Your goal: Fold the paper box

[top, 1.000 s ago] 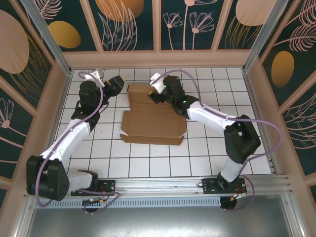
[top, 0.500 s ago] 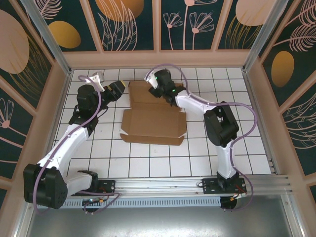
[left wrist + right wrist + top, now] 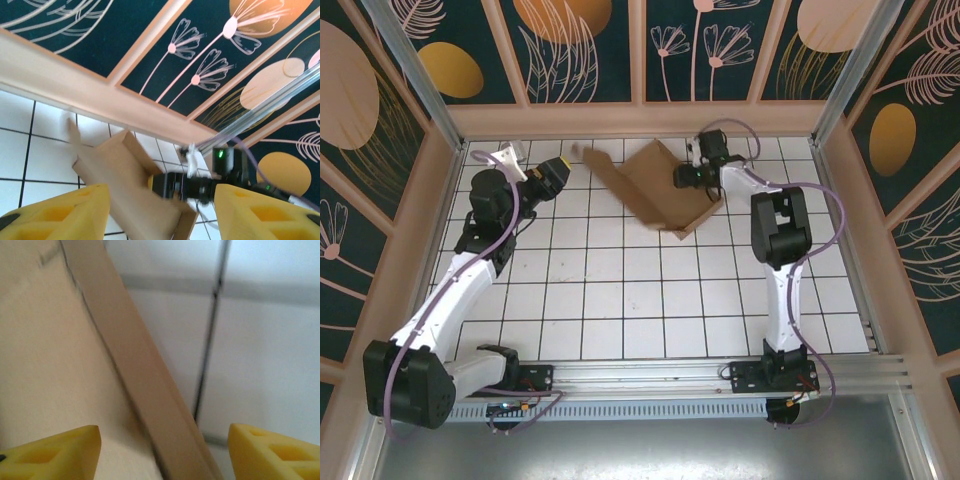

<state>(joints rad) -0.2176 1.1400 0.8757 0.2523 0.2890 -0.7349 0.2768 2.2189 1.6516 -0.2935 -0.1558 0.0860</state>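
Paper box [image 3: 655,190] lay blurred and tilted at the far side of the white tiled counter [image 3: 620,300], right of the middle, in the overhead view. The right arm [image 3: 775,230] stretched far across the counter, and the right jaws were at the box's right edge. The left arm [image 3: 460,285] aimed the left jaws at the box from the left, well apart from it.

From the left wrist, the two yellow pads [image 3: 55,215] stood wide apart with nothing between them. Beyond them the box [image 3: 125,175] sat tilted below the flowered wall [image 3: 150,40], with the right arm's black wrist [image 3: 190,185] against its far side.

From the right wrist, the yellow pads [image 3: 55,450] stood apart, gripping nothing, with an edge of the box [image 3: 145,390] running between them. The pad on the tile side was clear of the cardboard. Whether the other touched it could not be told.
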